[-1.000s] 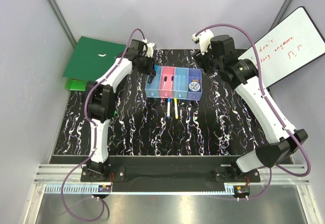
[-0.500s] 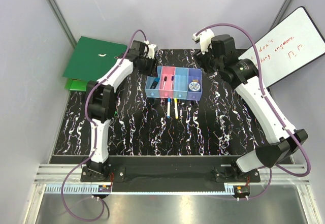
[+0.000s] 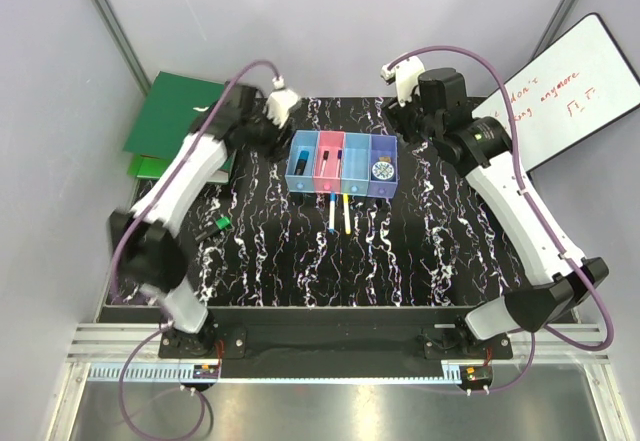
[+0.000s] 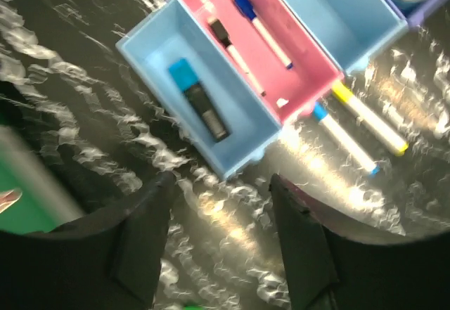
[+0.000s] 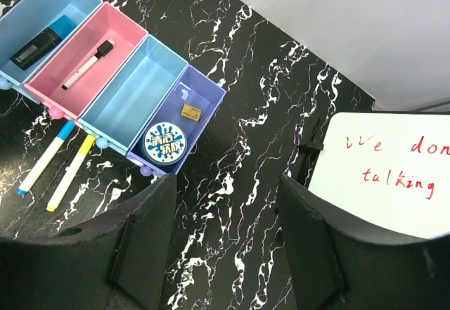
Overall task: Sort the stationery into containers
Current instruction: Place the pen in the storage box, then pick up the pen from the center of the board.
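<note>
Bins (image 3: pixel 360 190) stand joined in a row near the desk's (image 3: pixel 420 261) far edge: a blue-capped black marker (image 4: pixel 199 99) lies in the left blue one, two pens (image 4: pixel 261 30) in the pink, a round disc (image 5: pixel 164 141) in the violet. A blue-tipped pen (image 5: pixel 43 158) and a yellow-tipped pen (image 5: pixel 70 173) lie on the desk just before the row. Left hand (image 4: pixel 221 180) hovers by the row's left end, right hand (image 5: pixel 225 183) toward the far right corner; both gape wide, holding nothing.

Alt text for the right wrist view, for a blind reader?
Four joined bins on a black marbled table hold, in order, a marker, a pen, nothing, and a round disc. Two pens lie outside; the right gripper is open, a whiteboard beside it.
</note>
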{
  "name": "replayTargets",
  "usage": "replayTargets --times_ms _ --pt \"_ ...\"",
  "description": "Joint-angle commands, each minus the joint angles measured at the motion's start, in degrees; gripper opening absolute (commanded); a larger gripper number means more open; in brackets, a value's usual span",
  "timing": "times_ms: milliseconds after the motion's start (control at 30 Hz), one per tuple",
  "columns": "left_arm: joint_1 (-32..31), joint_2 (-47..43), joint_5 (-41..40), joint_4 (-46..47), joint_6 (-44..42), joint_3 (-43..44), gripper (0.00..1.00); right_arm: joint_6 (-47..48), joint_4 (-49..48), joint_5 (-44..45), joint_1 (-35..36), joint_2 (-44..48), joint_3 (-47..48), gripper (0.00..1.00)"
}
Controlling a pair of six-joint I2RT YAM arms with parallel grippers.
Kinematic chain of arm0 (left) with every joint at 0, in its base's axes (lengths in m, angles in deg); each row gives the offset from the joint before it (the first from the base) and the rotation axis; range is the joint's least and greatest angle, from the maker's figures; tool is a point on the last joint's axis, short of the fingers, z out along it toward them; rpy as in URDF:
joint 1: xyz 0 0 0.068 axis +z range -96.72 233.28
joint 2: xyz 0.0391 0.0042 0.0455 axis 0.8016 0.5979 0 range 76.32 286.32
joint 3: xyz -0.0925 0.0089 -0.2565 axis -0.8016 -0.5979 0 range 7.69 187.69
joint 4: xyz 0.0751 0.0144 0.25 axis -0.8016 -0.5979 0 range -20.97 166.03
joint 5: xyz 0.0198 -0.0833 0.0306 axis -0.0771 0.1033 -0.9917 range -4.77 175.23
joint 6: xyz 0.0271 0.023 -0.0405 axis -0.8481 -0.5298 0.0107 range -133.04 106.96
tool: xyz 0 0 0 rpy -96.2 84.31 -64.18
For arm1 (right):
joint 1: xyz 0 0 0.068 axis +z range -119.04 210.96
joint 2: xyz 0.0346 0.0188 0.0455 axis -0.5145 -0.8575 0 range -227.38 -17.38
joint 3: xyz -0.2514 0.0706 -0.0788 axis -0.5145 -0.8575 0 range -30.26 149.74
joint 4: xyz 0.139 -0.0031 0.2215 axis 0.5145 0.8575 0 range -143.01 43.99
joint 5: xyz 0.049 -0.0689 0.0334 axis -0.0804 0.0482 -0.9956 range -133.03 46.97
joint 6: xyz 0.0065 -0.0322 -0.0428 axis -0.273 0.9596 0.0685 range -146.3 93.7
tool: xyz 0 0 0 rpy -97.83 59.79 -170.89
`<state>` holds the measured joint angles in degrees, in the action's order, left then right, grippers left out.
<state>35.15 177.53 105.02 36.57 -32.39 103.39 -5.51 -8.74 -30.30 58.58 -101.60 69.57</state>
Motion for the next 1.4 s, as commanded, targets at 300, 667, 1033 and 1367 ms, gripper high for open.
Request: replayTargets --times_ms 300,667,1033,1367 --pt "5.9 -25.2 -12.0 -2.1 -25.4 -42.8 0.67 -0.5 -2.4 -1.7 -0.4 3.8 3.3 0.68" --pt "16.7 -16.2 -9.5 1.9 -27.2 -42.5 0.65 -0.5 -2.3 -1.6 -0.4 6.2 1.7 0.68" --pt "20.2 -7.1 -9.6 6.3 -28.8 -40.9 0.61 -0.5 -1.9 -1.6 -0.6 6.5 0.8 0.68" --pt "20.2 -4.4 -9.4 6.9 -29.2 -42.3 0.00 -0.8 -1.8 -1.8 -0.8 5.2 2.4 0.68"
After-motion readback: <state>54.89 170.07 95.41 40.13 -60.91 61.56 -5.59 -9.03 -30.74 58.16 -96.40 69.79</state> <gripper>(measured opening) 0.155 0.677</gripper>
